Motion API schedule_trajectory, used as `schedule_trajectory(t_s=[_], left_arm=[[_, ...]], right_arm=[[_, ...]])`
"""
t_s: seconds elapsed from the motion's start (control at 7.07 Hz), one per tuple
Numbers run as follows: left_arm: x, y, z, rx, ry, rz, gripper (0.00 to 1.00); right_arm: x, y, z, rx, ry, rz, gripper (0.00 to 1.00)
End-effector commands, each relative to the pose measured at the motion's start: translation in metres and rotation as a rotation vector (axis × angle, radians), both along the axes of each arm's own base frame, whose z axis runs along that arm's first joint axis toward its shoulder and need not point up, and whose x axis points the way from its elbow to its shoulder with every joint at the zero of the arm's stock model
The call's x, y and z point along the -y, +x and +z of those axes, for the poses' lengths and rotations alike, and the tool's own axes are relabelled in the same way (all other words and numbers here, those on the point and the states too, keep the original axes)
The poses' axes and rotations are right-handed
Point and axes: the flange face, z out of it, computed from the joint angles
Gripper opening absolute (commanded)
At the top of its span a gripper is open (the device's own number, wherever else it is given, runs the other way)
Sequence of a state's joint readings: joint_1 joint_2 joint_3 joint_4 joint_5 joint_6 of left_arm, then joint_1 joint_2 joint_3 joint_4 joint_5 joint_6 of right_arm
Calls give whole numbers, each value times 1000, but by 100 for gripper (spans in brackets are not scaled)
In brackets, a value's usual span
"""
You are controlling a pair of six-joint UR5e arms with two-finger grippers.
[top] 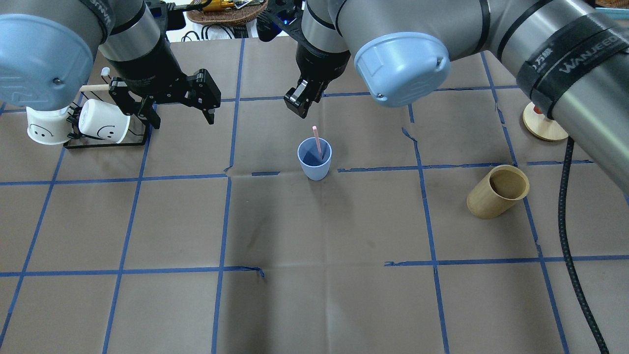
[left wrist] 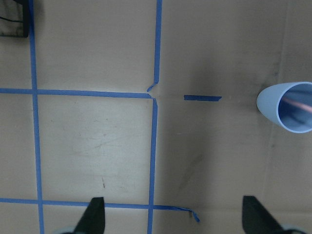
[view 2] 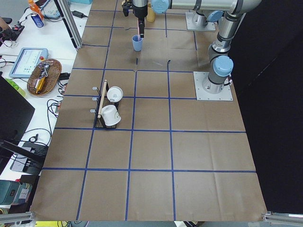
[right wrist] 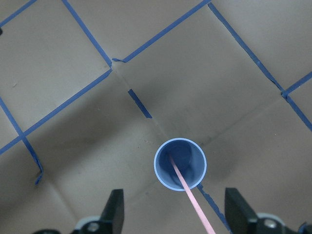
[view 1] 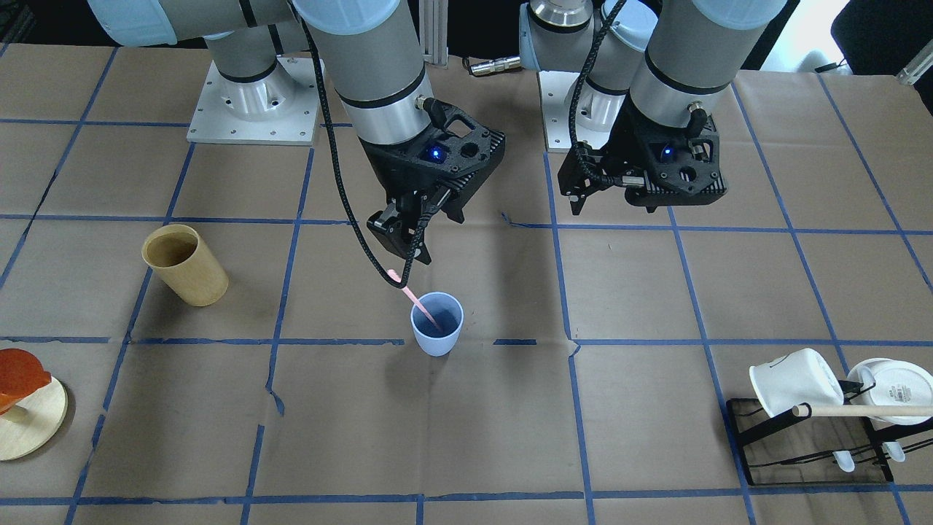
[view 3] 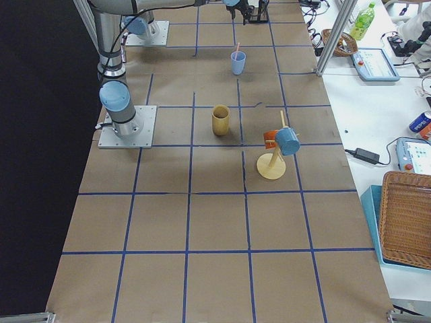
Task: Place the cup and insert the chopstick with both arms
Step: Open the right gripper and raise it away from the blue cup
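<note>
The blue cup stands upright on the bench, a brown paper surface ruled into squares by blue tape, just below the centre of the front-facing view and touching a horizontal tape line. The pink chopstick has its lower end inside the cup and leans on the rim, its free end tilted toward the upper left of that view. The right pincer hangs above and just to the upper left of the cup. In the right wrist view its two fingers are spread wide in the lower corners, and the chopstick runs from the cup down the frame between them, touching neither. The left pincer hangs over bare bench in the upper left of the overhead view, well apart from the cup. In the left wrist view its fingers are likewise spread with nothing between them, and the cup sits at the right edge of that frame. A wooden tumbler stands at middle left of the front-facing view, well apart from the cup. A black wire rack holding two white mugs sits at the lower right. A stand with a round wooden base and an orange piece lies at the lower left edge.
</note>
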State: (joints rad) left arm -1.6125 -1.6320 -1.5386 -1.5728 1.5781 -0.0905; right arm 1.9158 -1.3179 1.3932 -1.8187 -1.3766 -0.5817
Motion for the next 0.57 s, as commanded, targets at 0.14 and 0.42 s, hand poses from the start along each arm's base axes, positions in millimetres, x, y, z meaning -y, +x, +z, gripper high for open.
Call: schedule_trajectory(t_s=[0.14, 0.42], left_arm=[[2, -2, -2, -6, 3, 0, 100], [-2, -2, -1, -4, 14, -3, 100]], right_arm=[[13, -6, 40, 3, -22, -4, 100], [55, -55, 68, -113, 2, 37, 100]])
